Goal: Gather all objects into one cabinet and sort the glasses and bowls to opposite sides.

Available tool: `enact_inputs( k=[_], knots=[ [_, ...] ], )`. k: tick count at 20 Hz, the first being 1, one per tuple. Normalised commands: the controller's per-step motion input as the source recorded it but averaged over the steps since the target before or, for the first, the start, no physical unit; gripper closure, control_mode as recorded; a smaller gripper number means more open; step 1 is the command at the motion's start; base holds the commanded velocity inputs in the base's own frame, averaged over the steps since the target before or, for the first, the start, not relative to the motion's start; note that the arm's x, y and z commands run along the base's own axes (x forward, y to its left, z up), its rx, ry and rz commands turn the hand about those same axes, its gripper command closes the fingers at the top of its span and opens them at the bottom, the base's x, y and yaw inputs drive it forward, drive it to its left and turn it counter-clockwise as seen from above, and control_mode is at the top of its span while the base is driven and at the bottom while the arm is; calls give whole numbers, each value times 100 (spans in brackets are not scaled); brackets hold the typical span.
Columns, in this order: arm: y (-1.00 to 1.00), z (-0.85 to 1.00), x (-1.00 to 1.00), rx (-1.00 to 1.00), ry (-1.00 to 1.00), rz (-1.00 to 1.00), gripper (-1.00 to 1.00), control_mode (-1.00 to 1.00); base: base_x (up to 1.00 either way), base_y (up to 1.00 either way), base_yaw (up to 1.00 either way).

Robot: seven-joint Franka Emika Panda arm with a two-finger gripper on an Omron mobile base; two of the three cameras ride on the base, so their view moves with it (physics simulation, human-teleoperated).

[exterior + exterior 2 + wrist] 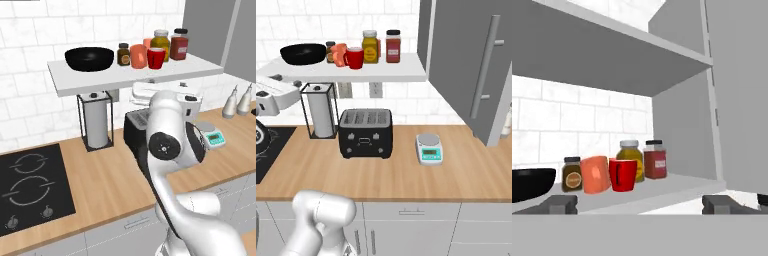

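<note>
The claw [640, 204] is spread wide and holds nothing, level with the flat white shelf [662, 192]. On the shelf sit a glossy black bowl [89, 58], a dark jar [572, 174], an orange cup [595, 174], a red cup [623, 174], a yellow jar [631, 157] and a red jar [655, 159]. The right base view shows the wooden counter [401, 175], a black toaster [365, 132] and white wall tiles [296, 20].

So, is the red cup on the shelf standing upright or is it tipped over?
Upright. The red cup stands on its base on the shelf, with its rim level at the top, beside the orange cup.
</note>
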Motion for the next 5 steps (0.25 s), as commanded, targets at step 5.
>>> enact_inputs(
  k=[5],
  knots=[
    [0,2,-100,0,-34,-1,-100,-100,0,0,0]
  ],
)
